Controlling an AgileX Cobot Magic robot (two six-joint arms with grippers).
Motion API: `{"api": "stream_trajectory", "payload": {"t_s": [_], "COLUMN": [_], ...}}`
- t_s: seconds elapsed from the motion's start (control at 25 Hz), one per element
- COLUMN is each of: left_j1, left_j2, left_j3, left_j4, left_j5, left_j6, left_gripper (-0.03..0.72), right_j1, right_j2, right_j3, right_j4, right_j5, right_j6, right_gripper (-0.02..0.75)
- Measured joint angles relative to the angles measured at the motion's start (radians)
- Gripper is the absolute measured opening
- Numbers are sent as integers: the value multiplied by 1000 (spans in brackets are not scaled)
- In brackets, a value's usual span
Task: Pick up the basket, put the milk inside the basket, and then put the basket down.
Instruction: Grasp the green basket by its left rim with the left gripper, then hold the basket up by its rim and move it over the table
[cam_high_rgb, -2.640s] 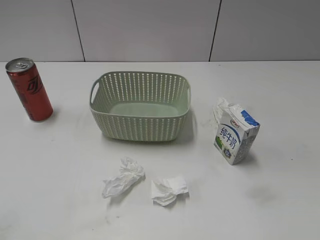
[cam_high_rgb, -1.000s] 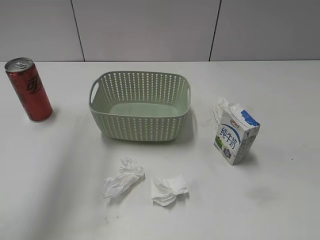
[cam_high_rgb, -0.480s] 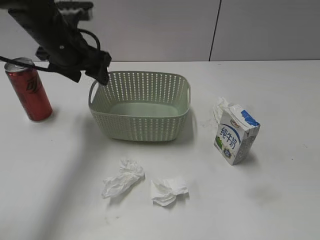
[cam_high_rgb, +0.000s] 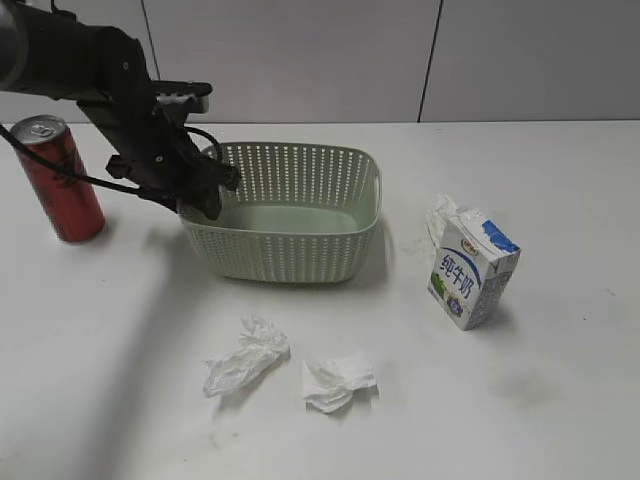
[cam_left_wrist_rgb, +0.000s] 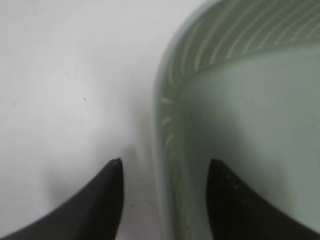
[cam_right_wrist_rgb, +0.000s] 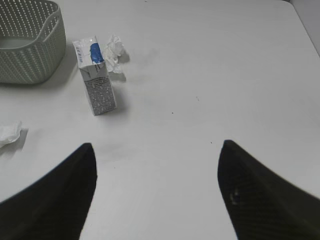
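Basket: the pale green rectangular plastic basket with perforated walls (cam_high_rgb: 285, 212) stands flat on the white desk (cam_high_rgb: 560, 400), towards the far edge and a little left of the middle. It holds nothing.

Left claw: the black left gripper (cam_high_rgb: 205, 190) is down at the basket's left short wall. In the left wrist view its jaws are parted, one finger (cam_left_wrist_rgb: 100, 200) outside over the desk and the other over the basket floor, with the rim (cam_left_wrist_rgb: 167, 150) between them. They straddle the wall but have not closed on it.

Right claw: the right gripper (cam_right_wrist_rgb: 155, 195) hangs spread wide over bare desk at the right side, well apart from everything and holding nothing. It does not show in the exterior view.

Milk: the small white carton with blue lettering and a flat top (cam_high_rgb: 470, 268) stands upright right of the basket, near but not touching it.

Other things: a red soda can (cam_high_rgb: 58, 178) near the far left corner; two crumpled white tissues (cam_high_rgb: 290, 367) towards the near edge.

Progress: very early, as I judge it. Nothing is lifted or packed. Left to do: clamp the wall, raise the basket, carry the milk in, set the basket down.
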Motion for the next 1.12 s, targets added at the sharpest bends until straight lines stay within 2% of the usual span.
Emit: {"api": "stream_trajectory", "payload": {"t_s": [0.12, 0.2, 0.52, 1.12], "left_j1": [0, 0, -2, -2], "left_j2": [3, 4, -6, -171], "left_j3": [-2, -2, -2, -2], "left_j4": [-12, -14, -8, -7], "left_j5": [-17, -27, 4, 169], "left_j6": [-7, -29, -170, -214], "left_gripper": [111, 11, 0, 0], "right_j1": [0, 0, 0, 0], "right_j2": [0, 0, 0, 0], "right_j3": [0, 0, 0, 0], "right_j4": [0, 0, 0, 4], "right_j5": [0, 0, 0, 0], "right_j6": [0, 0, 0, 0], "right_gripper": [573, 573, 573, 573]}}
